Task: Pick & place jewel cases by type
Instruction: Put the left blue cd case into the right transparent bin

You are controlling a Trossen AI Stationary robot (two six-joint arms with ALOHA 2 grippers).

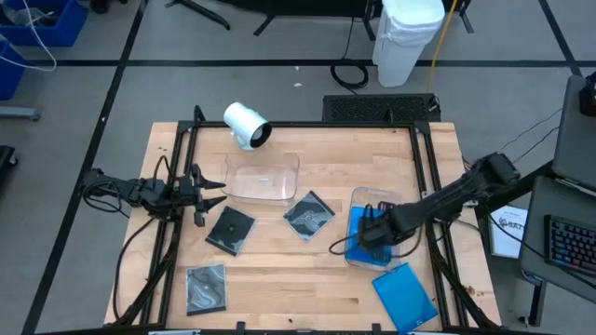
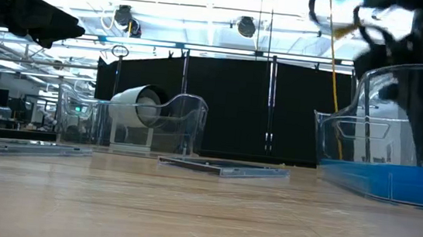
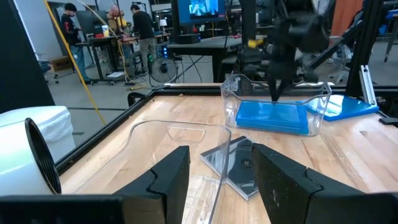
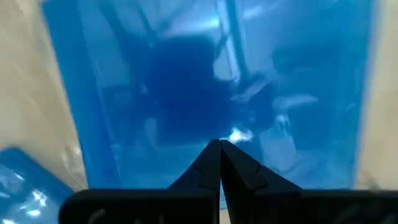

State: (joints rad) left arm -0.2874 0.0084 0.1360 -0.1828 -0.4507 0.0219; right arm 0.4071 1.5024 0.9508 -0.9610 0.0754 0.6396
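Five jewel cases in view, sorted partly. Right claw point(image 1: 371, 233) sits inside the right clear tray point(image 1: 365, 197), fingers pressed fully together with nothing pinched between them, tip just above the blue jewel case in the tray point(image 4: 186, 81). In the high view only one blue patch shows in that tray; whether more than one case is stacked there I can't tell. One loose blue jewel case point(image 1: 404, 296) lies flat on the counter point(image 1: 307, 279) just beside that tray, toward the front edge, slightly skewed to the edges. It's much nearer the right arm, so that arm likely takes it next: lift out of the tray, shift toward the front edge, open up.

Left claw point(image 1: 207, 192) hovers at the left end of the empty clear tray point(image 1: 265, 177), fingers point(image 3: 171, 177) moderately apart, holding nothing. Three dark cases still flat on the counter: one near the left claw point(image 1: 230, 229), one centre point(image 1: 308, 214), one front-left point(image 1: 206, 287).

White cylinder point(image 1: 247, 125) on its side behind the empty tray. Wood counter, black frame rails; lab room behind, people at benches.
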